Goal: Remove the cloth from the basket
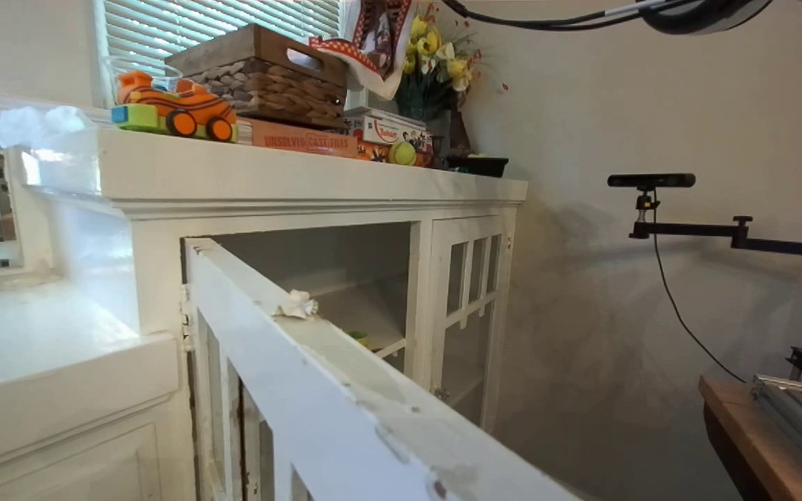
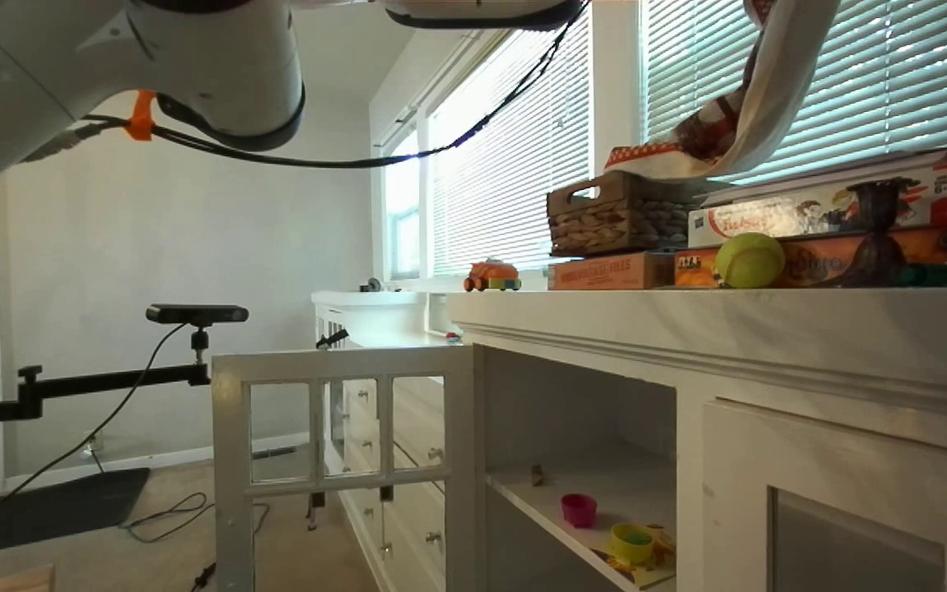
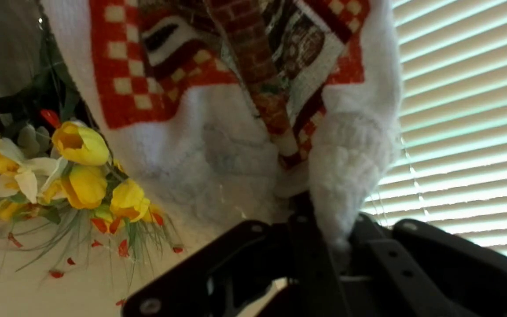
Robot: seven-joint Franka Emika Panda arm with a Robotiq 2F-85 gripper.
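In an exterior view, the cloth (image 1: 379, 45) hangs from the top of the frame, just left of centre, its lower part above and right of the basket (image 1: 296, 90), which sits on a box (image 1: 303, 140) on the counter (image 1: 234, 170) at upper left. In an exterior view, the cloth (image 2: 786, 82) slants down from the upper right to the basket's rim (image 2: 605, 181), and whether the two touch cannot be told. In the wrist view, the gripper (image 3: 330, 224), at the bottom, pinches a bunched fold of the cloth, which fills the upper middle between flowers (image 3: 84, 185) at left and blinds (image 3: 464, 132) at right.
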